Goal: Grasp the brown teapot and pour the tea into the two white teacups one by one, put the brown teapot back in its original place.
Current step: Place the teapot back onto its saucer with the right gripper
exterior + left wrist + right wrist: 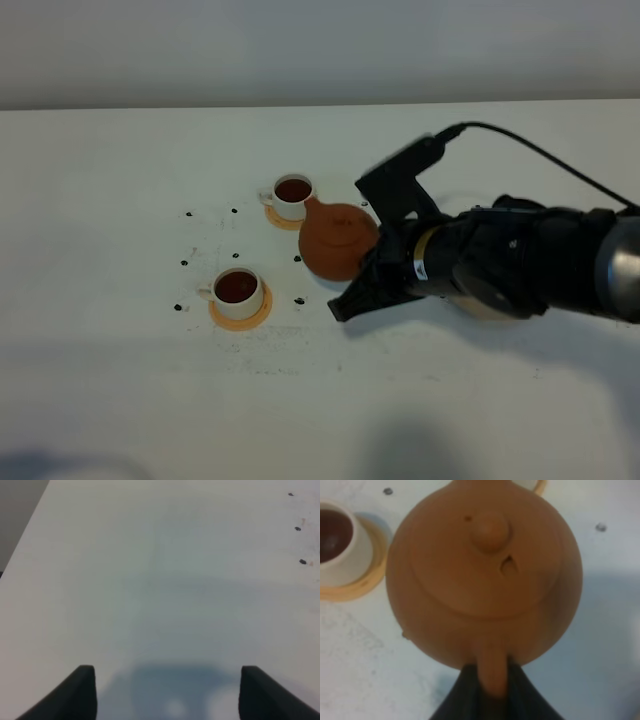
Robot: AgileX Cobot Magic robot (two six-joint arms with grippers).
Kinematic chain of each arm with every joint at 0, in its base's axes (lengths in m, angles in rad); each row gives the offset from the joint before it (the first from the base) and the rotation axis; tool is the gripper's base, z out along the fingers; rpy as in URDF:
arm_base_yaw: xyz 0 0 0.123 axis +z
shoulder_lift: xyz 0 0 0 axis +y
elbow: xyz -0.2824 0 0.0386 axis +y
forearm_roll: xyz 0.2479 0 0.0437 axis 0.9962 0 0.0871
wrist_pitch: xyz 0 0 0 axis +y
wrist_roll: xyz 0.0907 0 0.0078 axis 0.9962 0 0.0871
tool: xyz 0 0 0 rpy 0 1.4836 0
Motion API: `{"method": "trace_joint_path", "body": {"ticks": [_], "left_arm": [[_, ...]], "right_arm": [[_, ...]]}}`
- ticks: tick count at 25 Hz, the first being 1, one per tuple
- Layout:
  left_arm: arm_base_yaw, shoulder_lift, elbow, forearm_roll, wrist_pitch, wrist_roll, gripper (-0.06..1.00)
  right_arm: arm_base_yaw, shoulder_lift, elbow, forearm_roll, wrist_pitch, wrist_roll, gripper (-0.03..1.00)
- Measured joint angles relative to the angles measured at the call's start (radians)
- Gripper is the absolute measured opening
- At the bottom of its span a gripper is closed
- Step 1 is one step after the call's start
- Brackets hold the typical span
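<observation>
Nearest the camera, a broad stretch of bare white table (300,420) is seen, matte and smooth, faintly smudged just ahead of the near cup.

Near cup (240,291): small white cylinder, side handle, filled with dark reddish tea (236,287). It is seated on a round orange-tan coaster (241,310) whose rim shows all round the base. Small dark dots (299,300) are scattered on the table around the cups.

Teapot (338,238): squat, round, matte reddish-brown clay. It is placed just right of the cups, spout end towards the far cup and close against it. In the right wrist view the knobbed lid (490,531) and a smooth curved shoulder are seen from above.

Right claw (492,682): black fingers are pinched on the teapot's handle, one each side. The bulky black arm (520,262) is stretched in from the right edge, a cable arching above it.

Far cup (292,197): same white form, also filled with tea, on a second orange-tan coaster (285,221).

Left claw (167,692): two dark fingertips are held spread wide apart over bare table, nothing between them.

Open room is left on the left side and the far strip up to the table's back edge.
</observation>
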State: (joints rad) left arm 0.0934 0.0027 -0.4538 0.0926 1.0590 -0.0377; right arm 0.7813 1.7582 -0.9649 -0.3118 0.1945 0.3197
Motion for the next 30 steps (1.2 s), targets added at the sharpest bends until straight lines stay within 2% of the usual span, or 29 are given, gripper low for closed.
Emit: {"method": "trace_joint_path", "body": {"ticks": [11,15,21,27,30], "left_arm": [[0.0,0.0,0.0,0.0,0.0,0.0,0.57],[0.0,0.0,0.0,0.0,0.0,0.0,0.57],[0.0,0.0,0.0,0.0,0.0,0.0,0.57],[0.0,0.0,0.0,0.0,0.0,0.0,0.57],[0.0,0.0,0.0,0.0,0.0,0.0,0.57]], "right_arm": [[-0.004,0.145,0.009,0.034,-0.129,0.0,0.09],[-0.004,0.153,0.009,0.043,-0.147,0.0,0.09],[-0.013,0.073,0.009,0.048,-0.114,0.001,0.09],[-0.105,-0.033,0.02,0.045,-0.022,0.032,0.09],[-0.154,-0.093,0.082,0.045,-0.016,0.054,0.09]]}}
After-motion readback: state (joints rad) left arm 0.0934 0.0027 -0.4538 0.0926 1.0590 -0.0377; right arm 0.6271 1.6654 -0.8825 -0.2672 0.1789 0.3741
